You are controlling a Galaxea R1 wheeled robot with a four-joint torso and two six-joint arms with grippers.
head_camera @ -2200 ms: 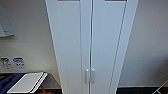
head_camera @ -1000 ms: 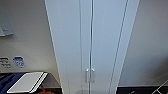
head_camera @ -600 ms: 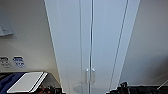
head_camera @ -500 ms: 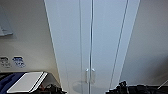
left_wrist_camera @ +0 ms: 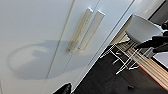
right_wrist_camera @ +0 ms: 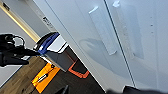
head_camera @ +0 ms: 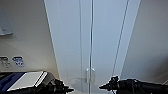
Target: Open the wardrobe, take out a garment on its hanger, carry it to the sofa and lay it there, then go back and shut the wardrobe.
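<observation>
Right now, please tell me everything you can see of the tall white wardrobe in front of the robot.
The tall white wardrobe with two smooth panelled doors stands upright against a pale wall. Both doors are closed and meet at a thin vertical seam. Two small vertical white handles sit side by side at the seam. The surface looks glossy, with a faint round shadow near the handles. The left gripper and right gripper hover just before the doors, below the handles, apparently touching nothing.

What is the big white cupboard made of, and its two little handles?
The wardrobe looks like painted or laminated board: flat, smooth, slightly glossy doors that catch soft shadows. The handles look like the same white material or plastic, with a cream tint along their sides. I cannot tell for sure.
</observation>
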